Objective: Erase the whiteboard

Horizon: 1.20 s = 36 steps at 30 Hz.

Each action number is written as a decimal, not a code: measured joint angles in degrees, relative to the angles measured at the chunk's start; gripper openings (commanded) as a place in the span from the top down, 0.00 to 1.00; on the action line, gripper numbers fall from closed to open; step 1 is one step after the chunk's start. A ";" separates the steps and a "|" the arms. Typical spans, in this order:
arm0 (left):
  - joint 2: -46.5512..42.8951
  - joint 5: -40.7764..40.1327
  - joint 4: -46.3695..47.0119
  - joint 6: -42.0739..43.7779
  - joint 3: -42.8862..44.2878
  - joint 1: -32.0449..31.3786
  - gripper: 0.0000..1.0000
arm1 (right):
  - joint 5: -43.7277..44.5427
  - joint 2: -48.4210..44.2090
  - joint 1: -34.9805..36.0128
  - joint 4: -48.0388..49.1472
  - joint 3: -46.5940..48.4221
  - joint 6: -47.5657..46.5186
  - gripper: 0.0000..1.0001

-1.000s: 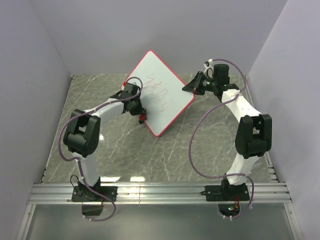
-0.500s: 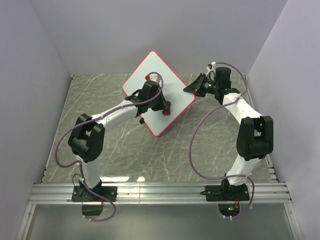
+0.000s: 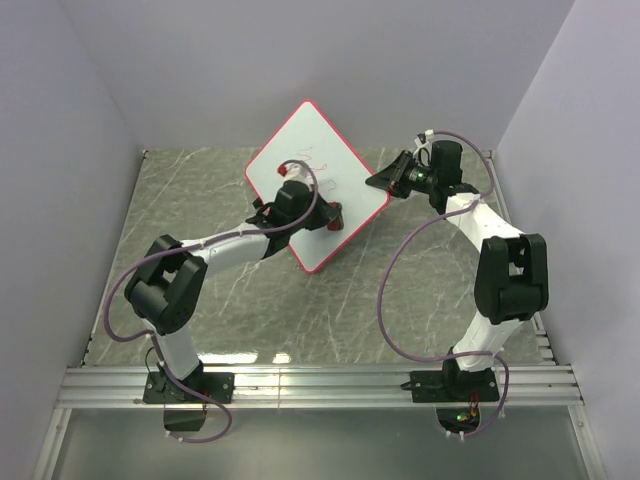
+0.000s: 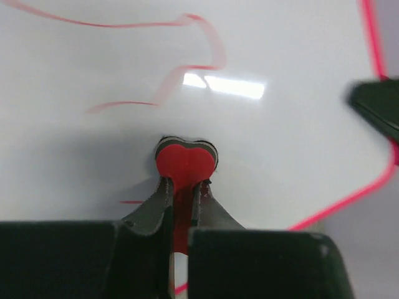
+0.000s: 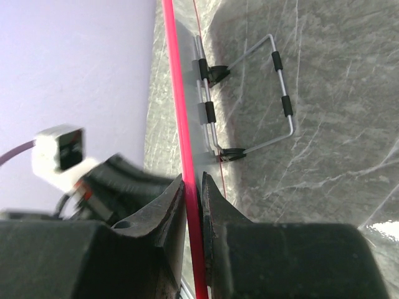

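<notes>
The whiteboard is white with a red rim, tilted like a diamond at the table's back middle. Faint red scribbles remain on its upper part. My left gripper is shut on the small red-and-black eraser and presses it against the board's lower right area; red lines show above it. My right gripper is shut on the board's red rim at its right corner. The board's wire stand shows behind it.
The grey marble table stretches around the board. Purple-grey walls close in at the left, back and right. A metal rail carries the arm bases at the near edge.
My left gripper has swept the eraser from the board's left edge across to its lower right area. Only the lowest bit of the scribbles is gone. The right gripper has stayed on the rim.
</notes>
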 measured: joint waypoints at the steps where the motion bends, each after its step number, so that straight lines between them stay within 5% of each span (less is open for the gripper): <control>1: -0.35 -0.20 1.86 -0.61 -1.97 0.98 1.00 | -0.09 -0.04 0.00 -0.02 0.00 0.04 1.00; 8: -0.90 -2.36 4.39 -3.15 -11.32 10.36 1.00 | -0.15 -0.68 0.28 -0.66 0.04 0.04 1.00; 14: -0.74 -2.86 1.53 -2.43 -10.64 11.02 1.00 | 0.11 -1.01 0.50 -0.92 0.04 0.00 1.00; 28: 14.97 5.33 -12.63 1.97 32.22 4.11 1.00 | 2.05 -1.55 1.66 -3.50 0.04 -1.53 1.00; 36: 17.18 8.50 -14.47 3.65 33.88 6.40 1.00 | 1.86 -0.79 3.28 -11.19 2.16 -4.04 1.00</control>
